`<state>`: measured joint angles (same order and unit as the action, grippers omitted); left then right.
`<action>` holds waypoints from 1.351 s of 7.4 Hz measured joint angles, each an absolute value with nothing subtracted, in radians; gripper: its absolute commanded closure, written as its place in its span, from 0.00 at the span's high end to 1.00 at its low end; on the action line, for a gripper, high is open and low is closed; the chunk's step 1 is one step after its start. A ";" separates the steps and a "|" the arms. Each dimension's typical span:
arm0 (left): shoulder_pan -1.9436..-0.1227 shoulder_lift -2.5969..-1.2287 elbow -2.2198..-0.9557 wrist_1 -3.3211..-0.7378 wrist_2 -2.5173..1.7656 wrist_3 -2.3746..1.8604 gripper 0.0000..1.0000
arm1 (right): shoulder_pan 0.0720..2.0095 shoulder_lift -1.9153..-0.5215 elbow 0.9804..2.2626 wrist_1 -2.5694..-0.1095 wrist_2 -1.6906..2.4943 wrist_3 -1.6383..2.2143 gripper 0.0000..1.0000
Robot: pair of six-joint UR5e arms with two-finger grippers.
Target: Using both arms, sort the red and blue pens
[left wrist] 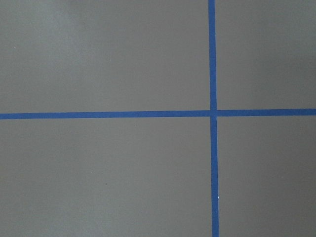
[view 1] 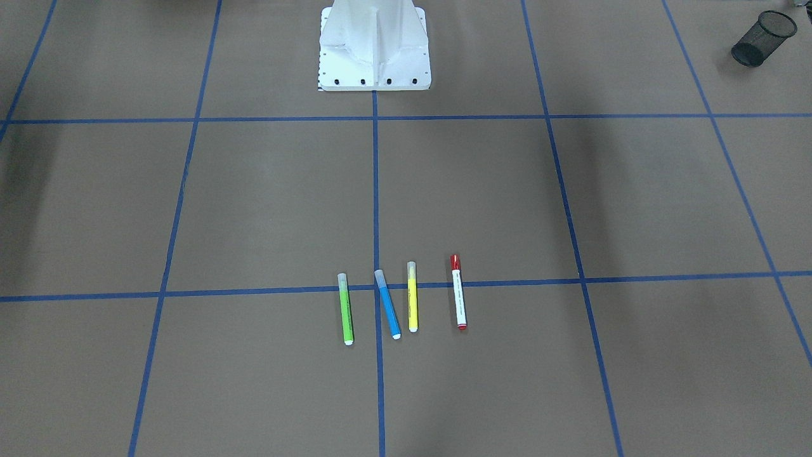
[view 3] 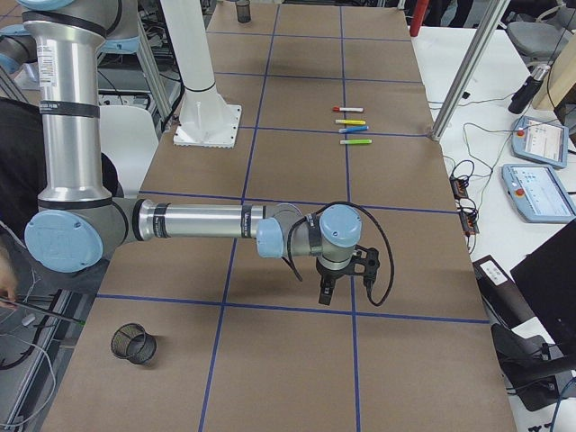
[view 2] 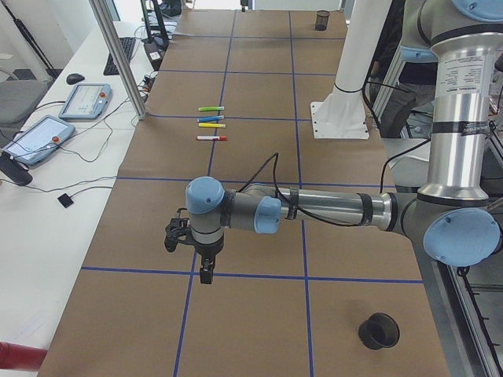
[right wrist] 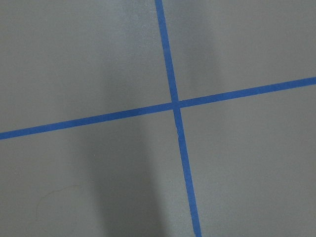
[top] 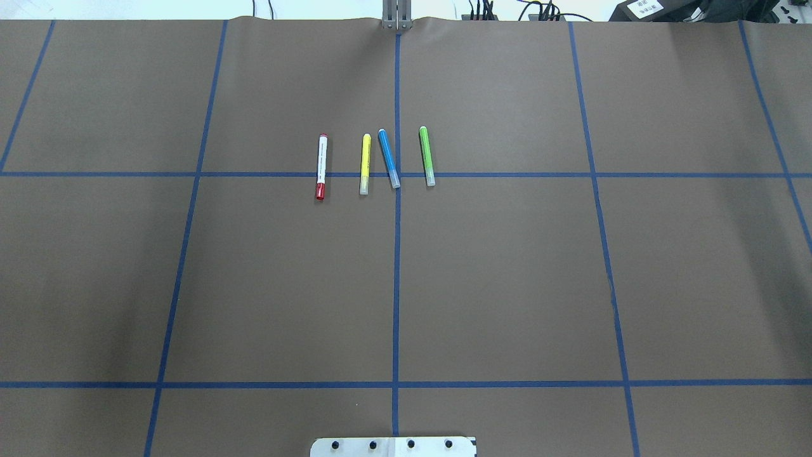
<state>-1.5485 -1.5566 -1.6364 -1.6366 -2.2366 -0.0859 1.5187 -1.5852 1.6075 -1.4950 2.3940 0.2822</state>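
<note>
The red pen point(view 1: 458, 292), white-barrelled with a red cap, lies on the brown table in a row with the blue pen point(view 1: 387, 304), across a blue tape line. The overhead view shows the same red pen point(top: 321, 166) and blue pen point(top: 389, 158) far from the robot's base. My left gripper point(view 2: 206, 275) hangs over the table's left end, well away from the pens. My right gripper point(view 3: 326, 293) hangs over the right end. Both show only in the side views, and both are open. Both wrist views show only bare table and tape.
A green marker point(view 1: 345, 309) and a yellow marker point(view 1: 412, 296) lie in the same row as the pens. One black mesh cup point(view 2: 379, 331) stands near my left arm, another point(view 3: 133, 343) near my right arm. The white robot base point(view 1: 374, 47) stands mid-table.
</note>
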 measured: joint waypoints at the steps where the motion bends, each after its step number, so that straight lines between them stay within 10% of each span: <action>1: -1.548 -1.557 -1.637 -1.636 -2.237 -0.086 1.00 | 1.519 -1.586 1.608 -1.494 2.394 0.282 1.00; 10: -1.469 -1.726 -1.679 -1.623 -2.233 -0.101 1.00 | 1.454 -1.481 1.621 -1.496 2.374 0.287 1.00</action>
